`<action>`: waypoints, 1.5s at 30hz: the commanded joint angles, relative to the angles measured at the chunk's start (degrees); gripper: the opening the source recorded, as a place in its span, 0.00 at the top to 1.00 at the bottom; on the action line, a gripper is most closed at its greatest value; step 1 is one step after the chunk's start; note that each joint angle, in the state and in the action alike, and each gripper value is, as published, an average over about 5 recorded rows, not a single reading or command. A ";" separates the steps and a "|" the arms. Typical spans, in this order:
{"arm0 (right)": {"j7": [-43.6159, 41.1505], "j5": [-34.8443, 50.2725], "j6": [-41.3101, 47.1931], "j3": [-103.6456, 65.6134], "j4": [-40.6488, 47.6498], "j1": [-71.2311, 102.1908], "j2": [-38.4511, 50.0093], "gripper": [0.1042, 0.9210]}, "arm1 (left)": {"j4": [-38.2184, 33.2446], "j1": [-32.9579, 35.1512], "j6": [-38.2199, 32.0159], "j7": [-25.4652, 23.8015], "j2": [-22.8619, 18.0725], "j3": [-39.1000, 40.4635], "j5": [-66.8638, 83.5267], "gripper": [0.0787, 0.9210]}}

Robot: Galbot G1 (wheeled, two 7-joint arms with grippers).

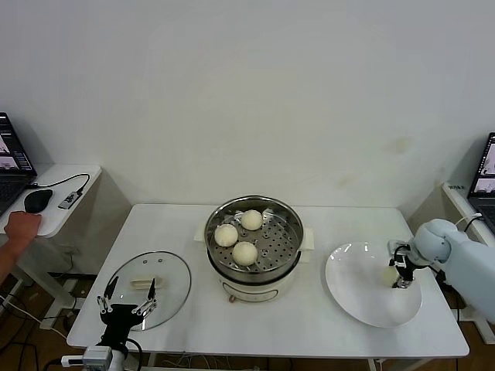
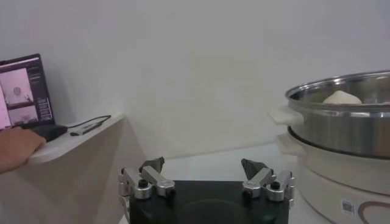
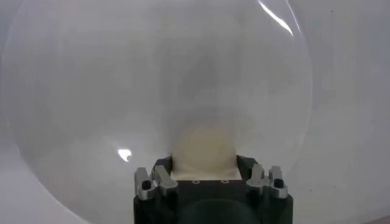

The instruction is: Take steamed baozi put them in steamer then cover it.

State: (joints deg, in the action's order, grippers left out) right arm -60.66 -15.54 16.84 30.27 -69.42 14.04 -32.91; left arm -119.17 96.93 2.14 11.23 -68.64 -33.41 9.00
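Three cream-white baozi (image 1: 245, 253) lie on the perforated tray of the shiny steamer (image 1: 290, 220) at the table's middle. The fourth baozi (image 1: 389, 273) is on the white plate (image 1: 356, 297) at the right, and my right gripper (image 1: 396, 277) is closing on it. In the right wrist view the baozi (image 3: 204, 149) sits between the fingers of the right gripper (image 3: 204, 163), low over the plate (image 3: 91, 91). The glass cover (image 1: 174, 270) lies flat at the front left. My left gripper (image 1: 131, 287) is open and empty over the cover's near side. It is also open in the left wrist view (image 2: 207, 164), which shows the steamer (image 2: 341, 131).
A side table (image 1: 66, 212) at the left holds a laptop (image 1: 11, 166), a mouse (image 1: 37, 200) and a cable; a person's hand (image 1: 19, 228) rests on it. Another laptop (image 1: 483, 182) stands at the far right. The plate sits near the table's front right edge.
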 commanded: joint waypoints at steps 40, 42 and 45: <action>21.70 50.98 25.00 45.34 -11.67 -47.51 -28.79 0.32 | 0.72 -1.77 0.03 0.01 -0.57 1.02 0.56 0.12; 21.60 50.11 25.01 45.55 -11.07 -46.83 -29.05 0.32 | 0.70 -1.80 0.03 0.01 -0.65 0.99 0.58 0.12; 21.50 49.20 25.02 45.77 -10.44 -45.68 -29.17 0.32 | 0.82 -1.86 0.02 0.00 -0.71 1.04 0.59 0.12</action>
State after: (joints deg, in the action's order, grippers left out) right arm -41.39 32.31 40.23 74.50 -82.07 -32.99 -57.46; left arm -118.39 95.10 2.17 11.25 -69.37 -32.44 9.58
